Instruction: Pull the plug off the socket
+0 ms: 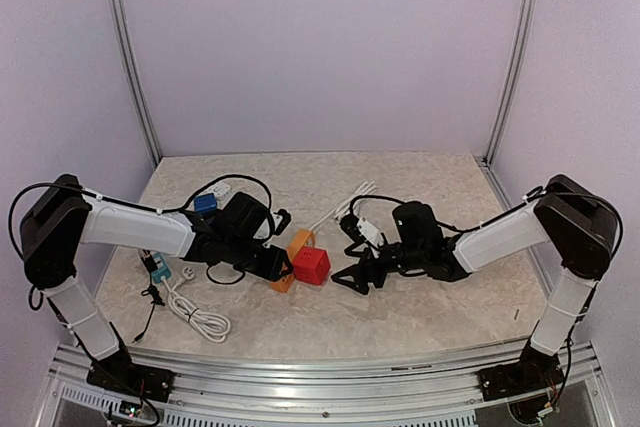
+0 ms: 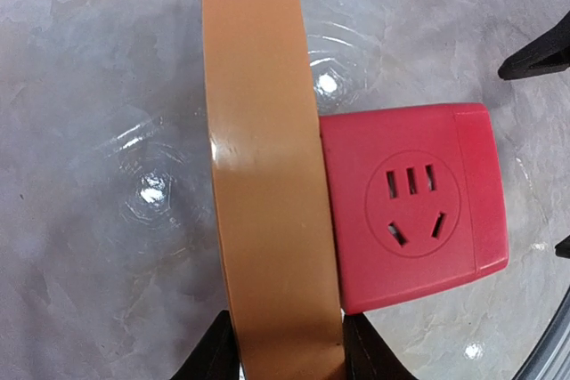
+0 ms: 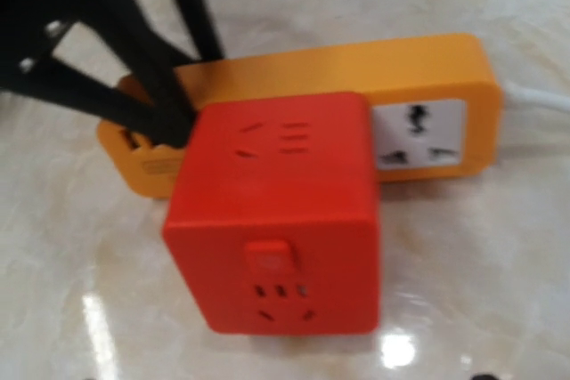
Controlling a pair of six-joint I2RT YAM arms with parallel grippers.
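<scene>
Item, far left: loose white coiled cable (image 1: 196, 313) lying on the pale marbled table top (image 1: 430, 197), near the left arm, not part of the work. Item: left gripper (image 2: 287, 358), black, its two fingers (image 2: 212, 355) pressed against opposite long faces of the orange plastic power strip (image 2: 267, 175) at its near end; judged a bracing hold on the strip. Item: the strip itself, set on edge in the middle of the table, one free white socket face showing in the right wrist view. Item: red plastic cube plug (image 2: 410, 206), plugged into the strip's right-hand face and sitting flush against it, with no gap visible between the two in any view. Item, right: right gripper (image 1: 348, 279), black, fingers spread wide and holding nothing, just right of the cube and apart from it. Status: socket side secured; plug not yet grasped and not yet withdrawn. Outstanding, by estimate: the right gripper must close on the cube, then draw it rightward, straight away from the strip, while the left holds firm.
</scene>
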